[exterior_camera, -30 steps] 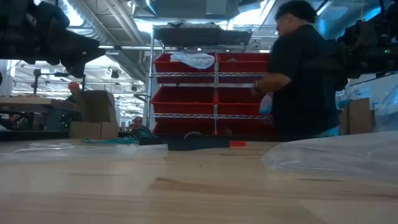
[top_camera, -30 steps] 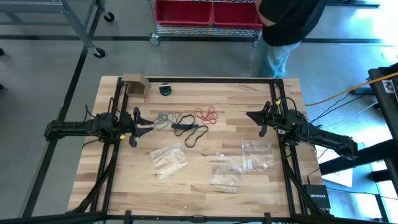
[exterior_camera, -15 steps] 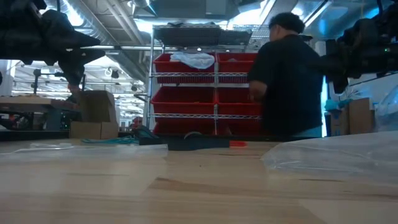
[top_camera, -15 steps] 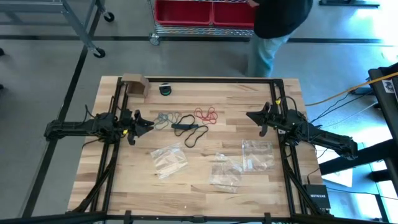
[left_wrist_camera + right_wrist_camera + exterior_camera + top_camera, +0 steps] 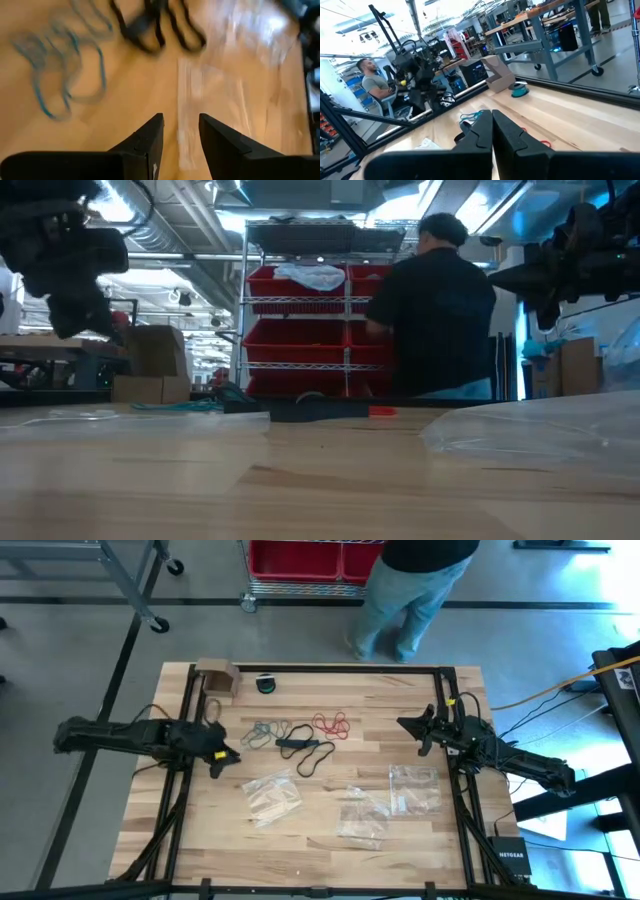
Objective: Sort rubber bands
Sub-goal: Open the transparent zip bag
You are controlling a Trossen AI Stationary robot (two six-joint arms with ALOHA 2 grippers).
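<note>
Behind the wooden table (image 5: pixel 320 840), we see the person (image 5: pixel 415 580) has stepped leftward. The left gripper (image 5: pixel 222 754), fingers spread and empty, has moved down near the rubber bands (image 5: pixel 300 735), blurred in its wrist view. The right gripper (image 5: pixel 422 735) waits pressed shut. Zip bags (image 5: pixel 345 798) lie near the bands.

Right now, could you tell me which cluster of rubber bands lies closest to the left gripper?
The teal rubber bands, which lie just beyond the left gripper. The black rubber bands sit mid-table, and the red rubber bands lie farthest off.
</note>
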